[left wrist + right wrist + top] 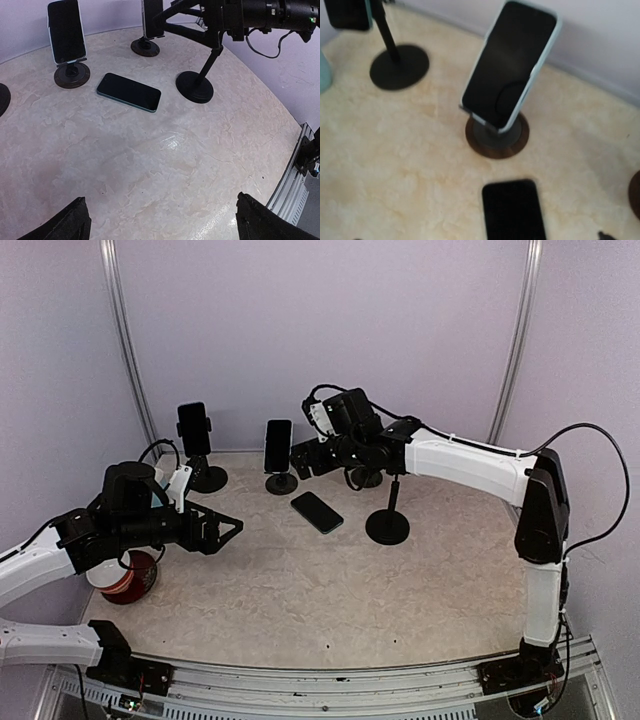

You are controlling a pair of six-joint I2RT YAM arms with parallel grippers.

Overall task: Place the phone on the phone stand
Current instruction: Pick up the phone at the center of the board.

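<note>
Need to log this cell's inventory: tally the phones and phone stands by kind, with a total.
Phones: 4, three on stands and one lying flat.
Phone stands: 4, three holding phones and one empty.
Total: 8.

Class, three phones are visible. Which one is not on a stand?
The phone lying flat on the table; the left phone and middle phone are propped upright on stands.
</note>
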